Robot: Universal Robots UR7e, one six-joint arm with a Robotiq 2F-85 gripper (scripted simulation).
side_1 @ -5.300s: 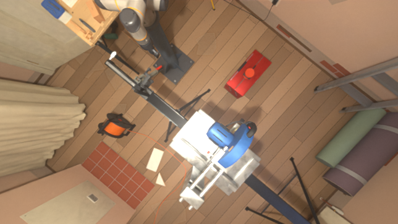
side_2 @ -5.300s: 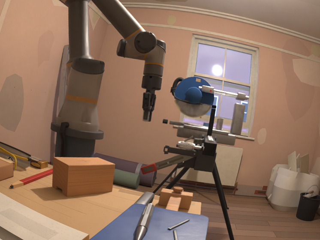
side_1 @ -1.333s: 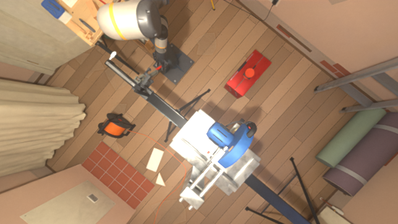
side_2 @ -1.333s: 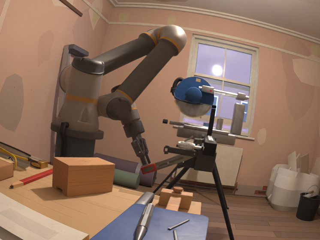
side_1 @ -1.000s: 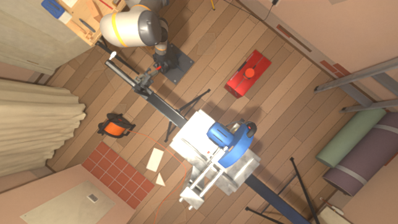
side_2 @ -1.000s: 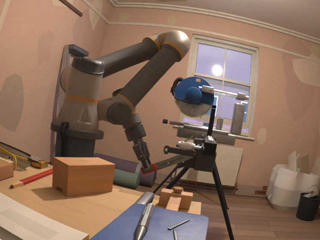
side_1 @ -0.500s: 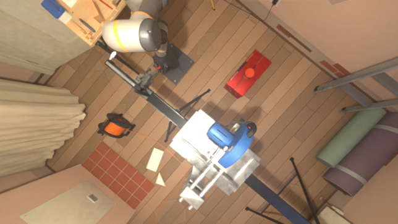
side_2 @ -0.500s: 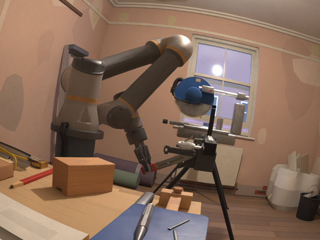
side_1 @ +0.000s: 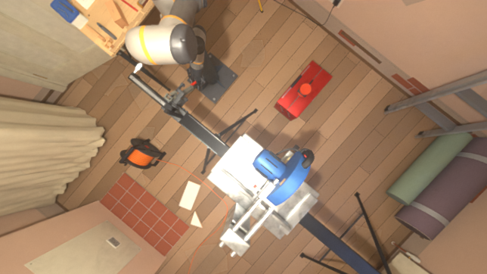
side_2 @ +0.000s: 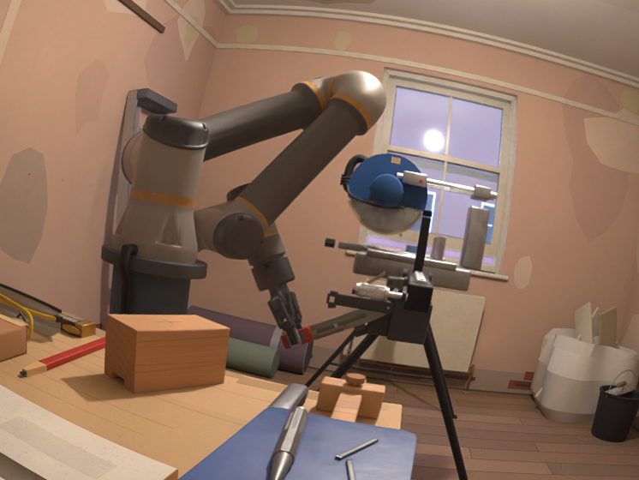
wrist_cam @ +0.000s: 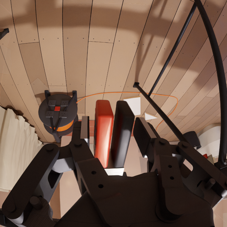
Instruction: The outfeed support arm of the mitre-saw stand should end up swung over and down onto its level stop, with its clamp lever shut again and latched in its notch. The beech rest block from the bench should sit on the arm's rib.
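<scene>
The clamp lever juts out from the dark clamp body at the stand's head and slopes down toward the robot, ending in a red-tipped handle. In the wrist camera that handle shows as a red slab beside a black one, standing between my fingers. The outfeed support arm stands raised upright at the stand's head. The beech rest block, with a round knob on top, sits at the bench's near edge. My gripper is around the lever's red end, half open and not clamping it.
The stand's tripod legs spread just under the lever. A large wooden box stands on the bench. An orange cable reel sits on the floor below, a red toolbox across the room, and the blue mitre saw tops the stand.
</scene>
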